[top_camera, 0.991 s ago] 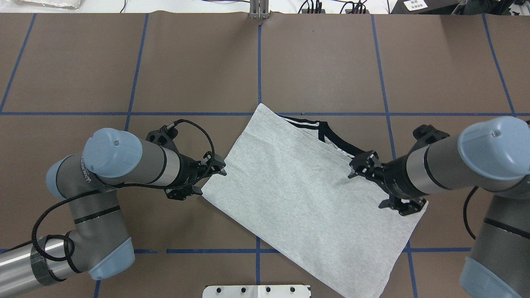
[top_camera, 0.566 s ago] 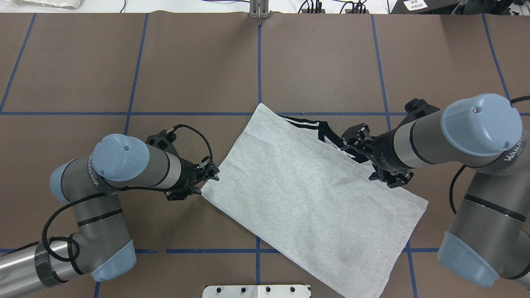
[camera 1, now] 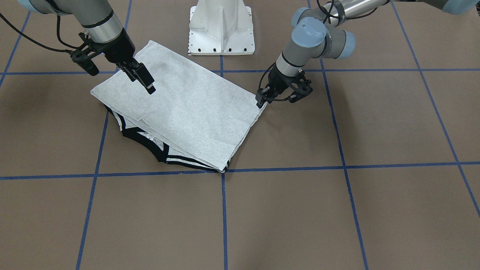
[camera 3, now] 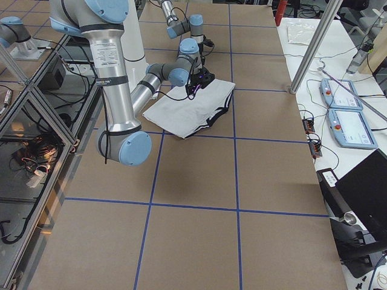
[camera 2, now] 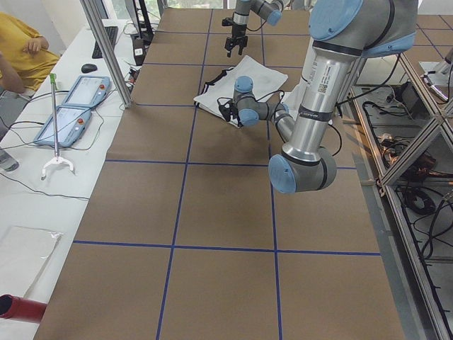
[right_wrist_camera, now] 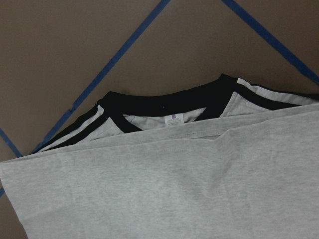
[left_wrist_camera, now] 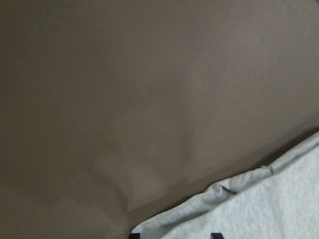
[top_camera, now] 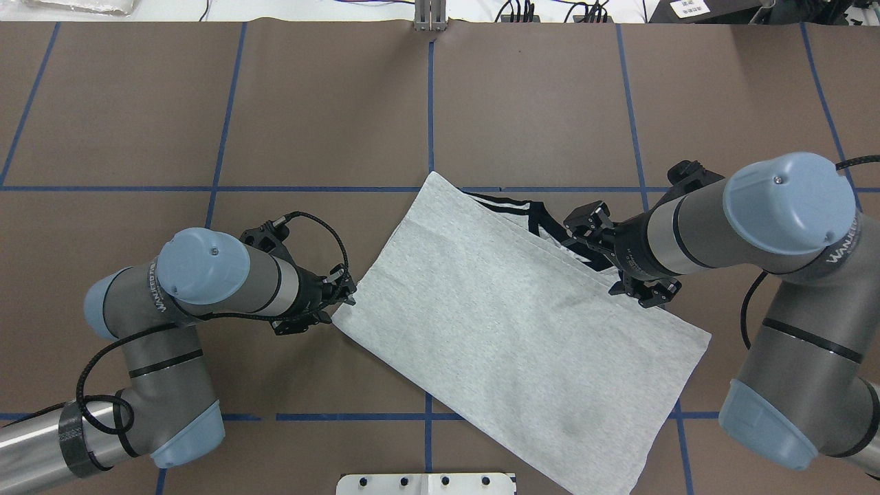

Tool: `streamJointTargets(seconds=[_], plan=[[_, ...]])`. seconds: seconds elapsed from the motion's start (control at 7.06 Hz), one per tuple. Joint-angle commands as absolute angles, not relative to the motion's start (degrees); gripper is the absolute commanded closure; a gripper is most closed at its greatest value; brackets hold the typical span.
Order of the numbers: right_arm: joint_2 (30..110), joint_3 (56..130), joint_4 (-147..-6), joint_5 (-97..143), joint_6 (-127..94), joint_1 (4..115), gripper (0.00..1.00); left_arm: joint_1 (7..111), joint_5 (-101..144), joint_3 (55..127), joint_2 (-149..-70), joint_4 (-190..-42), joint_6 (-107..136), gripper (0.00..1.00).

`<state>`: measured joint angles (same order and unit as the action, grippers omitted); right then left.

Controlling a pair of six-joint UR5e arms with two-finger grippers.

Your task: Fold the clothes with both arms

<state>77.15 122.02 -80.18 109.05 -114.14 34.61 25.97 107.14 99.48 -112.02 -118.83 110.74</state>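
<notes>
The grey T-shirt (top_camera: 509, 330) lies folded in a slanted rectangle on the brown table, also seen in the front view (camera 1: 187, 108). Its black collar (top_camera: 550, 223) and striped shoulder stick out at the far edge; the print is hidden. My left gripper (top_camera: 342, 308) sits low at the shirt's left corner. In the left wrist view its fingertips (left_wrist_camera: 134, 235) stand apart with the shirt's edge (left_wrist_camera: 269, 209) between them. My right gripper (camera 1: 149, 89) hovers empty above the shirt near the collar (right_wrist_camera: 164, 102). It looks open, with no fingertips in its wrist view.
The white base block (camera 1: 221, 30) stands at the robot's side of the table, close to the shirt's near corner. Blue tape lines (top_camera: 430, 103) cross the table. Teach pendants (camera 2: 74, 106) and an upright metal post (camera 2: 106, 49) stand at the far side.
My right gripper has left the shirt's near right corner and moved forward and left to the collar edge. My left arm has drawn back a little to the left at the shirt's corner.
</notes>
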Motion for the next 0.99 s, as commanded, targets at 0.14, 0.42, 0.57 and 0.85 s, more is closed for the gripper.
streamJointTargets(seconds=[0.14,0.42,0.57,0.85], plan=[[76.12,121.99,-80.16,109.07,-114.17,34.63,0.0,25.32,107.14,99.58,-110.83,-118.83,110.74,0.47],[76.11,121.82,-80.16,109.07,-114.26,34.63,0.0,24.52,107.23,99.75,-111.53,-118.83,110.74,0.51],[76.11,121.82,-80.16,109.07,-114.26,34.63,0.0,23.83,107.14,99.76,-111.45,-118.83,110.74,0.59],[76.11,121.82,-80.24,109.07,-114.35,34.72,0.0,23.64,106.96,99.32,-111.18,-118.83,110.57,1.0]])
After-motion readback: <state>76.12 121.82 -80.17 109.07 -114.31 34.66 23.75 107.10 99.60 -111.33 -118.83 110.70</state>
